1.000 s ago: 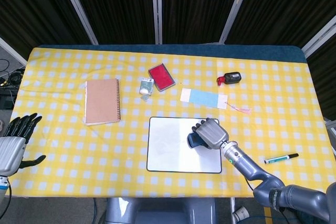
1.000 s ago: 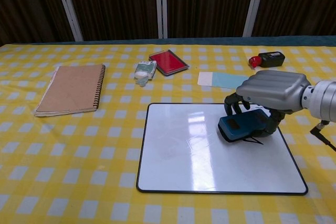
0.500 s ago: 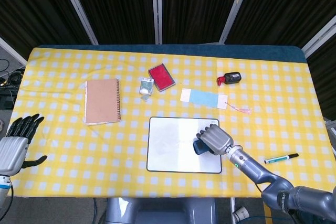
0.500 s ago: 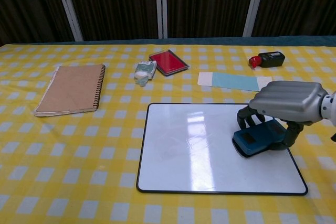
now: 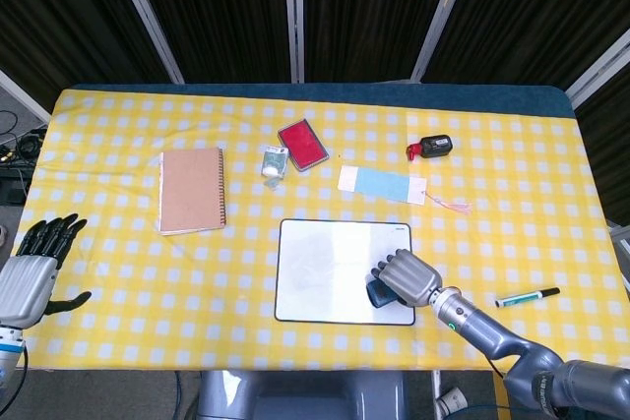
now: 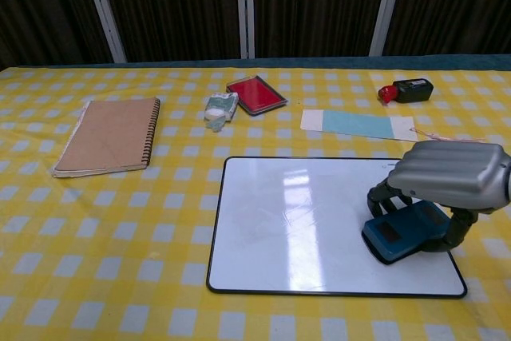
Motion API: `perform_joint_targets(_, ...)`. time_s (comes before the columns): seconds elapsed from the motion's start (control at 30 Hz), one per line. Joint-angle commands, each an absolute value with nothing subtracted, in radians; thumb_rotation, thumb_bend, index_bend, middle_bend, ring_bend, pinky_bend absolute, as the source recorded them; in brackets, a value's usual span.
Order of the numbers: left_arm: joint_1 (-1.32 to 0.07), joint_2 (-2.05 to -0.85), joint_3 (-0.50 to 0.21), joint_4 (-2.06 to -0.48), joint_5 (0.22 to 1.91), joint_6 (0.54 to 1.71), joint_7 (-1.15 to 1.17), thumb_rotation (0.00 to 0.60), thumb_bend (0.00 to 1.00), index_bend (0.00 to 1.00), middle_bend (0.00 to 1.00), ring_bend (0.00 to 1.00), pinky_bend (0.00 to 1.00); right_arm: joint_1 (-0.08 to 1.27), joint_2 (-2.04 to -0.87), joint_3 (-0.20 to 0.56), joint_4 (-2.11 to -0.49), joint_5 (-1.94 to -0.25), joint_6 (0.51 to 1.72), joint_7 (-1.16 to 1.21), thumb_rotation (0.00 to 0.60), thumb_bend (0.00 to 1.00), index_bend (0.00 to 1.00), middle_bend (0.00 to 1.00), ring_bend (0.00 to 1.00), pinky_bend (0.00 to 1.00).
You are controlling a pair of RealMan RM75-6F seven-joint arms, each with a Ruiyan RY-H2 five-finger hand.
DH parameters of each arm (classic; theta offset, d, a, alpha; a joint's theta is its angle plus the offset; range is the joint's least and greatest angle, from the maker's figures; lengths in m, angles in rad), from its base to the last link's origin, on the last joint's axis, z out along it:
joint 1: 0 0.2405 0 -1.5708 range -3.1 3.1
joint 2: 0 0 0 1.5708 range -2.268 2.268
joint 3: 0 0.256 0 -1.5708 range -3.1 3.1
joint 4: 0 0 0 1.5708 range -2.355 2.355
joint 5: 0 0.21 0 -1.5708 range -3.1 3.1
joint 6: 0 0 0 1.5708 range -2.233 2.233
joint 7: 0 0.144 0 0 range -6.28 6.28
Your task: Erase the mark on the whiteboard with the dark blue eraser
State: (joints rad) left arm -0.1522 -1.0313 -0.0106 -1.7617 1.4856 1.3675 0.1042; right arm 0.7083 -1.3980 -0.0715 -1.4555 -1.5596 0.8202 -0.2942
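One dark blue eraser (image 6: 403, 231) under right hand (image 6: 451, 175) fingers (image 6: 382, 196), on whiteboard (image 6: 295, 225)

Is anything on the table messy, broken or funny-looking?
Nothing is spilled or broken. The brown spiral notebook lies a bit crooked with its left edge looking frayed, and a green marker lies by itself beside the whiteboard. The right hand holds the dark blue eraser flat on the board's near right corner.
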Motion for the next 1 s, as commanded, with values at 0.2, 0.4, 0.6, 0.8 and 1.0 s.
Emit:
perform_joint_targets(0.2, -0.150, -1.029, -0.011, -1.759, 1.483, 1.371, 0.098, 0.600, 0.00, 0.00, 0.00, 0.00, 0.00, 0.723, -1.494, 0.004, -1.309, -1.516, 0.848, -0.319, 0.600, 0.69, 0.56, 0.57, 0.46, 0.51)
perform_joint_targets(0.4, -0.150, -1.027, -0.011, -1.760, 1.483, 1.373, 0.093, 0.600, 0.00, 0.00, 0.00, 0.00, 0.00, 0.732, -1.516, 0.030, -1.285, -1.484, 0.844, -0.341, 0.600, 0.69, 0.56, 0.57, 0.46, 0.51)
perform_joint_targets(0.6, -0.150, -1.026, -0.010, -1.759, 1.484, 1.373, 0.090, 0.600, 0.00, 0.00, 0.00, 0.00, 0.00, 0.735, -1.526, 0.036, -1.291, -1.459, 0.837, -0.378, 0.600, 0.69, 0.56, 0.58, 0.46, 0.51)
perform_joint_targets(0.8, -0.148, -1.025, -0.009, -1.759, 1.488, 1.378, 0.088, 0.600, 0.00, 0.00, 0.00, 0.00, 0.00, 0.730, -1.506, 0.019, -1.345, -1.442, 0.823, -0.417, 0.600, 0.69, 0.56, 0.58, 0.46, 0.51)
perform_joint_targets(1.0, -0.149, -1.026, -0.009, -1.758, 1.486, 1.376, 0.089, 0.600, 0.00, 0.00, 0.00, 0.00, 0.00, 0.705, -1.432, -0.064, -1.485, -1.514, 0.839, -0.441, 0.600, 0.69, 0.57, 0.58, 0.47, 0.51)
